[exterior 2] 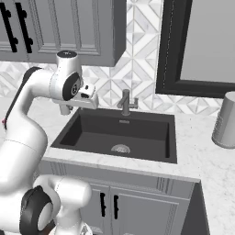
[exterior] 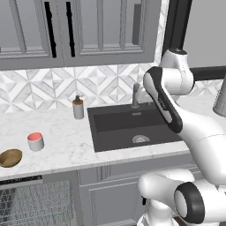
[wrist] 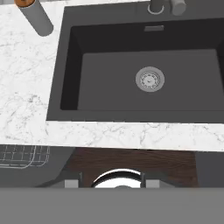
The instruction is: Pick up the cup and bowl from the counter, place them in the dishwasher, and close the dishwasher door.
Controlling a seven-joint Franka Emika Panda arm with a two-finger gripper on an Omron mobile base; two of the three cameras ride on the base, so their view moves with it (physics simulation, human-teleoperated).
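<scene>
Salmon-rimmed cup [exterior: 35, 141] and wooden bowl [exterior: 10, 157] sit left on the counter [exterior: 66, 141], above the open dishwasher [exterior: 35, 203]. Gripper [wrist: 111, 181] hangs over the sink [wrist: 140, 70], jaw state unclear; sweeping leftward risks clipping the soap bottle [exterior: 78, 107].

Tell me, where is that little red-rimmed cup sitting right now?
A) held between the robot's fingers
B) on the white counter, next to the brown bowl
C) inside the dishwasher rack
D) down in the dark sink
B: the cup stands on the counter left of the sink, with the bowl just beside it, apart.
</scene>
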